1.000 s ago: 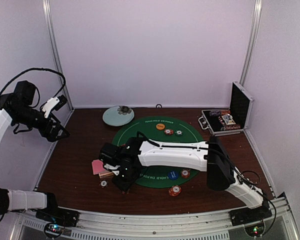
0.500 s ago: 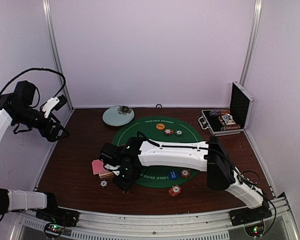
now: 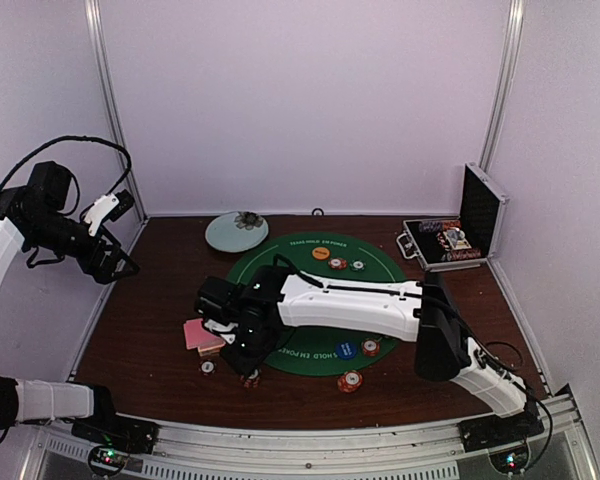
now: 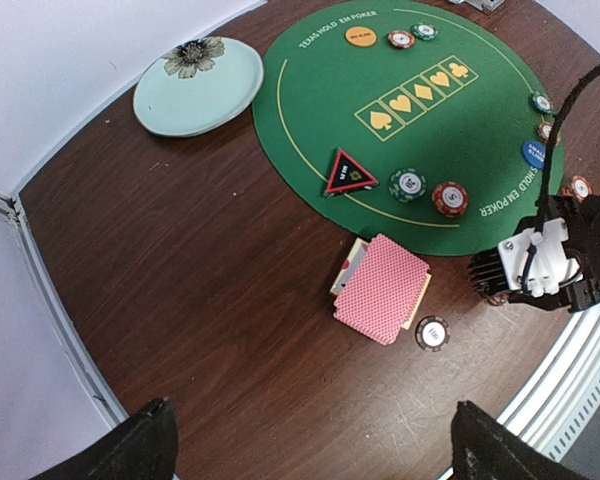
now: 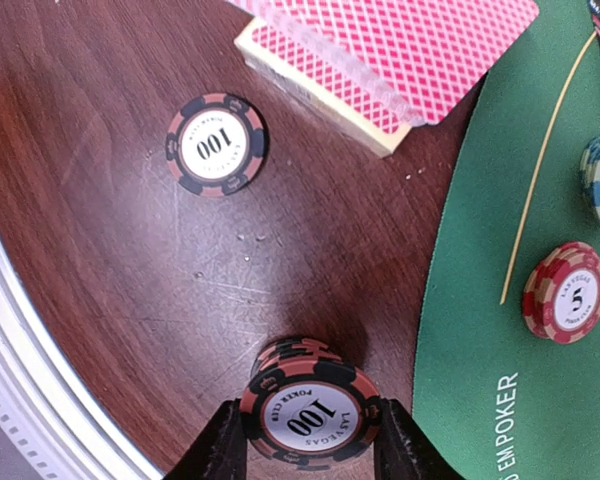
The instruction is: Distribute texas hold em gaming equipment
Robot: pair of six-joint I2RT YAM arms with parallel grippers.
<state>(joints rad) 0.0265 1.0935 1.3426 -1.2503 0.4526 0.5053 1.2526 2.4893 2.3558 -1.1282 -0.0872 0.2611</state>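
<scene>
In the right wrist view my right gripper (image 5: 305, 440) is shut on a red-and-black 100 poker chip (image 5: 305, 420), a finger on each side. Just beyond it a short stack of like chips (image 5: 295, 352) stands on the wood; I cannot tell whether the held chip touches it. A single 100 chip (image 5: 217, 144) lies flat near the pink-backed cards (image 5: 400, 50). A red 5 chip (image 5: 565, 292) sits on the green mat (image 5: 480, 330). My left gripper (image 4: 315, 450) hangs high and open by the left wall, off to the side of the cards (image 4: 382, 288) and the triangle marker (image 4: 349, 173).
A pale plate (image 3: 236, 231) sits at the back left and the open metal case (image 3: 450, 240) at the back right. On the mat (image 3: 300, 270) lie an orange button (image 3: 320, 253) and a blue button (image 3: 346, 350). Another chip stack (image 3: 350, 381) stands near the front rail.
My right gripper has narrowed onto the chip and drawn back up and left, uncovering the chip stack near the table's front edge. The left arm has not moved.
</scene>
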